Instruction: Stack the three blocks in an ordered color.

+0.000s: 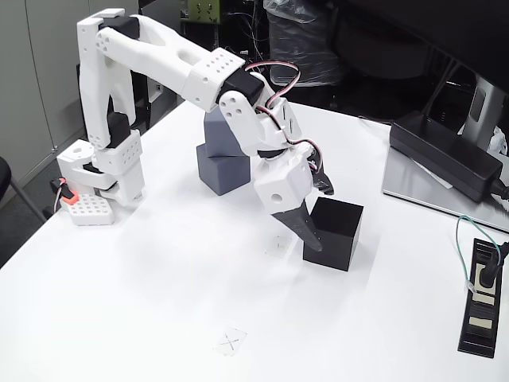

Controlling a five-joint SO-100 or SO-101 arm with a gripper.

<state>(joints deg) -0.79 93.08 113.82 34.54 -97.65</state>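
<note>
A black block [338, 235] sits on the white table [159, 302] right of centre. My gripper [322, 213] comes down at its left side. One dark finger [308, 227] is in front of the block's near face, and the other finger [324, 181] is apart above its far top edge, so the gripper is open. Behind the arm, a medium grey block [223, 171] rests on the table. A darker slate-grey block [215, 127] is stacked on it, partly hidden by the arm.
A flat black power brick [445, 155] lies on a silver slab [429, 195] at the right. A black power strip [481, 298] with a green cable lies near the right edge. A faint cross mark [231, 342] is on the table front. The arm's base [103, 175] stands at the left.
</note>
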